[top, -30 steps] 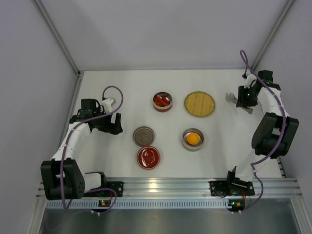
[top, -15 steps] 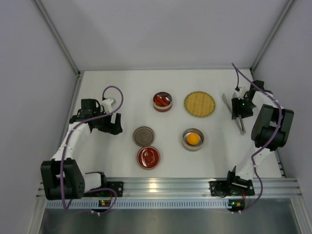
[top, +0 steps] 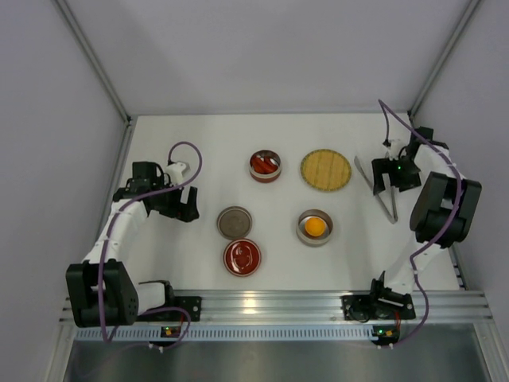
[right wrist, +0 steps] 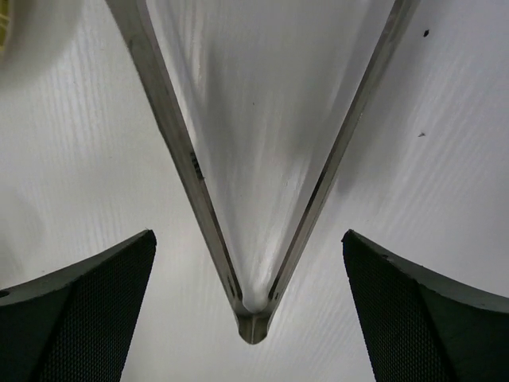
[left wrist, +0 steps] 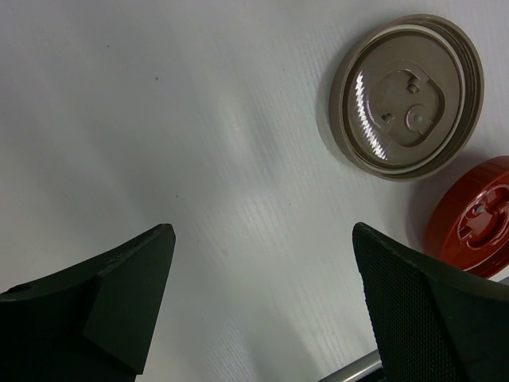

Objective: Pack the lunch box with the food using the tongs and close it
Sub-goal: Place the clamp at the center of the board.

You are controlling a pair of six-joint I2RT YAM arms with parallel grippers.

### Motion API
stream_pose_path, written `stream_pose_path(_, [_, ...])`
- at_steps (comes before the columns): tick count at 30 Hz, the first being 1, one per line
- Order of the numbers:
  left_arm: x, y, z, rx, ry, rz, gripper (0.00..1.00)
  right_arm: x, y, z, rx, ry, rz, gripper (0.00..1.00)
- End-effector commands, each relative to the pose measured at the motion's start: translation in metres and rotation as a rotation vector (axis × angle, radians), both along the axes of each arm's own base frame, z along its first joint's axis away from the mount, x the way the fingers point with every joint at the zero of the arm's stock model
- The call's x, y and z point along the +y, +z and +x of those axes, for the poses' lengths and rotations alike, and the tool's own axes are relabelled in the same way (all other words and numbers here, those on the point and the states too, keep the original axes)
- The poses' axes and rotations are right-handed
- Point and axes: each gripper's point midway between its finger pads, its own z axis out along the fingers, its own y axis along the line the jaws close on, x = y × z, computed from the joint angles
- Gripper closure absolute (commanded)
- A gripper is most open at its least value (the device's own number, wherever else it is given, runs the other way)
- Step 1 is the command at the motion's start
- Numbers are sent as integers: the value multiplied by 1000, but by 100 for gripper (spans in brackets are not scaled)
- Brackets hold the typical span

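Right pincer [right wrist: 248, 239] of mine stands spread wide and pinches nothing. Its wrist view shows the tongs [right wrist: 171, 143] lying as a V on the white table [right wrist: 445, 119], the joined end between my two fingers [right wrist: 79, 310] and touching neither. Only the view from above places them: the tongs [top: 389, 208] lie at the table's right side, just right of the woven yellow plate [top: 325, 169], with my right pincer [top: 395, 173] above them.

My left pincer [left wrist: 262, 239] is spread just as wide over bare table, empty. Its wrist view catches the beige lid [left wrist: 406, 95] and part of the red lid [left wrist: 477, 215] close beside it. From above I see my left pincer [top: 184, 208] left of the beige lid [top: 235, 222], with the red lid [top: 242, 256] nearer the arm bases.

The food shows only from above. I count two metal bowls: the far bowl [top: 265, 165] holds the red pieces [top: 264, 164], too small to count, and the near bowl [top: 315, 228] holds one orange-yellow piece [top: 316, 227]. Two lids, one plate, one pair of tongs
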Motion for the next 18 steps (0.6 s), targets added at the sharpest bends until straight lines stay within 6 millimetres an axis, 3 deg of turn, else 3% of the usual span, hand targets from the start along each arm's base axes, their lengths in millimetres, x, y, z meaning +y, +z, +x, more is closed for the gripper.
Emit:
stream_pose_path(1, [-1,27,5,-73,-34,7,2,5,75,15,-146,47,2,1])
stream_pose_path(6, [-6,41,-2,-106,-101,7,2,27,163,17,-328,109,59,1])
stream_pose_path(7, [-6,40,-6,-99,-114,9,2,38,181,13,-373,139,94,1])
stream_pose_path(10, [-8,39,-18,-88,-166,18,2,65,209,-9,-425,207,172,1])
stream_pose_path(14, [-11,33,-35,-70,-230,21,2,101,207,-43,-434,295,221,1])
stream_pose_path(15, [-11,32,-37,-80,-254,28,2,109,190,-54,-396,306,231,1])
stream_pose_path(17, [-17,32,-47,-70,-299,10,2,128,188,-69,-407,356,215,1])
stream_pose_path(18, [-22,34,-50,-85,-337,10,2,134,175,-76,-389,366,217,1])
